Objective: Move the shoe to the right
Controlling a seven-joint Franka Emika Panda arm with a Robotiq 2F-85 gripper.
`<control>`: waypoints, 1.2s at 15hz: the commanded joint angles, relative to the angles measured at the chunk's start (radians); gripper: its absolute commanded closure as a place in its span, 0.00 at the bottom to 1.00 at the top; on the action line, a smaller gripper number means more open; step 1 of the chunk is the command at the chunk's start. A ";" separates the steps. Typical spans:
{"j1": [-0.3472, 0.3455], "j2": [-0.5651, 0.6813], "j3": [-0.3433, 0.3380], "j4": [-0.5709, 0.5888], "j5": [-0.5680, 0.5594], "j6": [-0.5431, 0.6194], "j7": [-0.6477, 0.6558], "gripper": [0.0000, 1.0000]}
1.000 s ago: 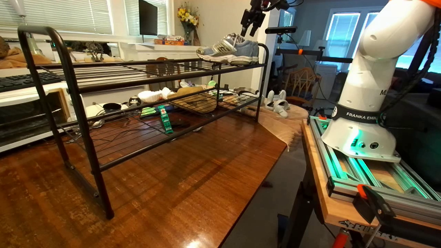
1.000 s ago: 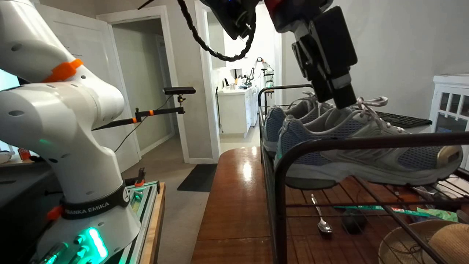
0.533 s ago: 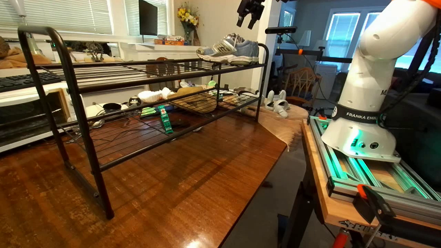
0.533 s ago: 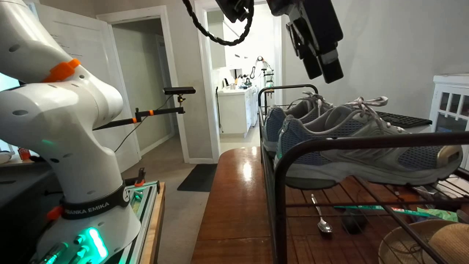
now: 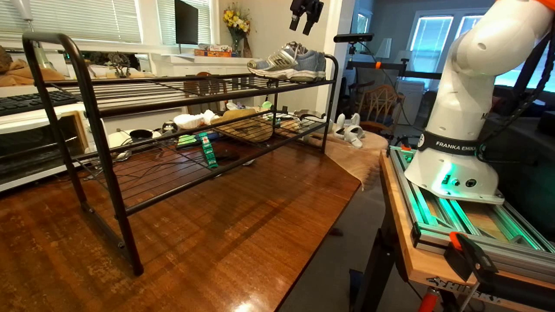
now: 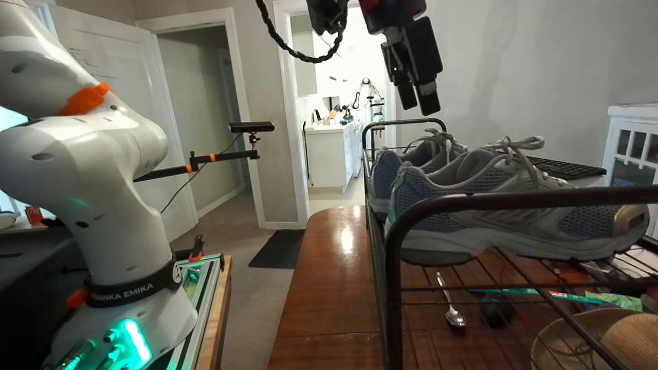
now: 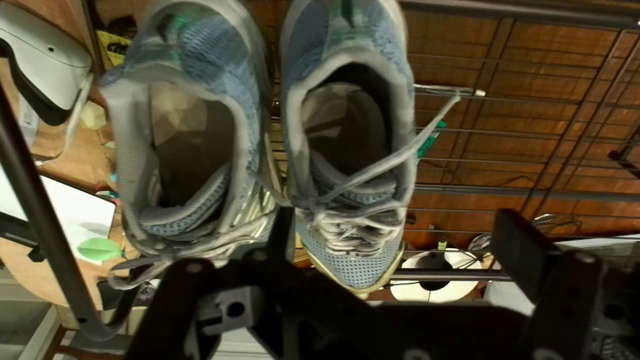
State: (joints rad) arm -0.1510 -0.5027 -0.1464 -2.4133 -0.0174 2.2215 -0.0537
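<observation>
Higher above the black wire rack [image 6: 545, 200], and farther in from its end, went the gripper [image 6: 419, 103], whose tips had hung close over the pair of grey-blue sneakers [image 5: 299, 63] a second before; the white robot arm [image 5: 466, 99] had shifted with it. The sneakers themselves had kept their spots on top of the rack. The outer sneaker [image 6: 514, 228] sat right by the rack's end, and the inner sneaker [image 7: 350, 192] sat close beside it, a little farther in along the rack; both had their heels toward the rack's robot side. I could not tell which of the two the task meant. Over the rack, the fingers [image 7: 522, 255] were spread wide, their tips well apart from each other and clear of both sneakers. The rack itself stood on a glossy wooden table [image 5: 217, 242]. A metal spoon [image 6: 455, 316] and a green strip [image 5: 208, 149] showed through the rack's wires. On the rack's far side from the arm, a black keyboard [image 5: 21, 102] lay atop a white box [image 5: 34, 141] with a dark front.
</observation>
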 commanded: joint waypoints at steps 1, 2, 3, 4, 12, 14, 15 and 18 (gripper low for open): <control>0.040 -0.011 0.020 -0.016 0.029 -0.042 -0.002 0.00; 0.047 -0.011 0.030 -0.026 0.020 -0.038 -0.004 0.00; 0.050 -0.010 0.043 -0.033 0.003 -0.034 -0.001 0.00; 0.047 -0.011 0.059 -0.039 -0.024 -0.026 0.003 0.00; 0.050 0.015 0.094 -0.094 -0.117 0.046 0.001 0.00; 0.047 0.030 0.092 -0.100 -0.117 0.053 0.008 0.00; 0.047 0.039 0.091 -0.103 -0.112 0.058 0.015 0.00; 0.041 0.063 0.093 -0.099 -0.122 0.048 0.023 0.25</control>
State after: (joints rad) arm -0.1064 -0.4607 -0.0535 -2.5020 -0.1233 2.2538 -0.0529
